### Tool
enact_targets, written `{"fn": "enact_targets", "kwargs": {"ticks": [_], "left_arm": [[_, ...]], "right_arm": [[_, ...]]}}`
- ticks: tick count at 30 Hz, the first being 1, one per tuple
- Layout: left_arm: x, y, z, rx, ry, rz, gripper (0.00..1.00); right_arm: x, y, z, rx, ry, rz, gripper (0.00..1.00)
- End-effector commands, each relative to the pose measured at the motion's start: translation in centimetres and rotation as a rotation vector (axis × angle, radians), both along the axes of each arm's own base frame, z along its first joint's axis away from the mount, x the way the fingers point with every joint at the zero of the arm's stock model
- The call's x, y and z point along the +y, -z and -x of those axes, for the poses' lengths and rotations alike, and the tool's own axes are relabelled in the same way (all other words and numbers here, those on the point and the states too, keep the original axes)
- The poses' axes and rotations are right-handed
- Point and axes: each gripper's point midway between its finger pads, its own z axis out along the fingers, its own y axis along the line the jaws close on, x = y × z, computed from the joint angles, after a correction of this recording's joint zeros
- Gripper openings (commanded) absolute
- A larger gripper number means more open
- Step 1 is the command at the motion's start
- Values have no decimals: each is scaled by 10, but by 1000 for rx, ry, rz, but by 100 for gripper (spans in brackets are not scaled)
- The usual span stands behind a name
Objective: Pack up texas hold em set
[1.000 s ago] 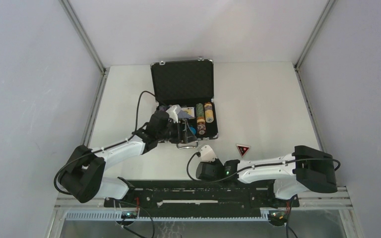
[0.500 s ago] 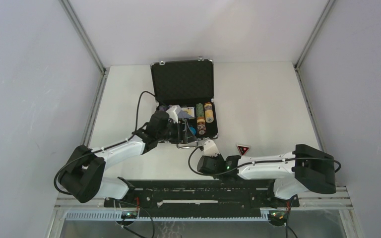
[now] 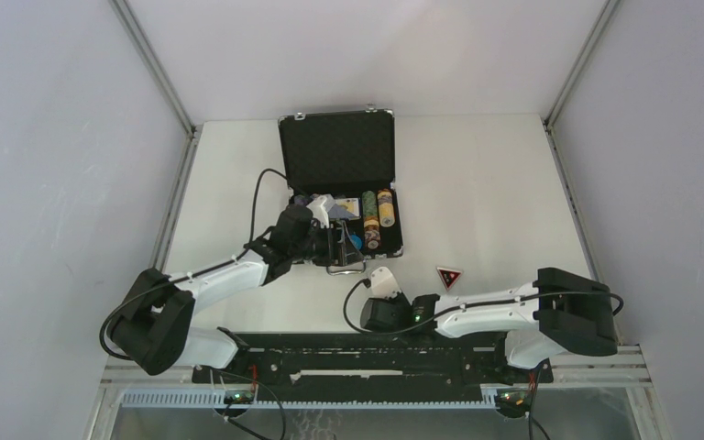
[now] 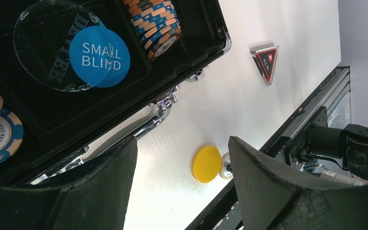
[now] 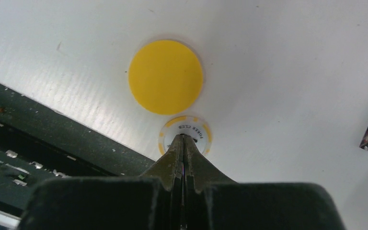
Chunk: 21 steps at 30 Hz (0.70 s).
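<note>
Packed: chip stacks [image 4: 153,21] and blue button [image 4: 99,56] lie in the case [image 3: 336,151].
On table [image 3: 486,183]: yellow button [image 5: 166,76], chip [image 5: 184,125], triangle token [image 4: 267,63].
Left tool [image 4: 182,143]: wide, empty.
Right tool [image 5: 182,139]: closed, tips at chip.

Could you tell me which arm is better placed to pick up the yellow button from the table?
Right. The right pincer, shut, sits at the chip beside the button; the left pincer is open over the case.

Bright, even, diffuse light; the white desk [image 3: 477,183] shows only soft shadows. Near foreground in both wrist views is dark and blurred.
</note>
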Motion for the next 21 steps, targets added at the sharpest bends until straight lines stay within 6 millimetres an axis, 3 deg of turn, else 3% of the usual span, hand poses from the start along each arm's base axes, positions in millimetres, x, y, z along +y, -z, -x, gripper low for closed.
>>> {"fn": "enact_targets", "kwargs": {"ticks": [1, 21], "left_arm": [[-4, -17, -9, -56, 4, 31, 74], [-4, -19, -8, -57, 8, 34, 74]], "right_arm": [[19, -6, 11, 31, -14, -55, 0], [43, -17, 22, 42, -80, -95, 0]]}}
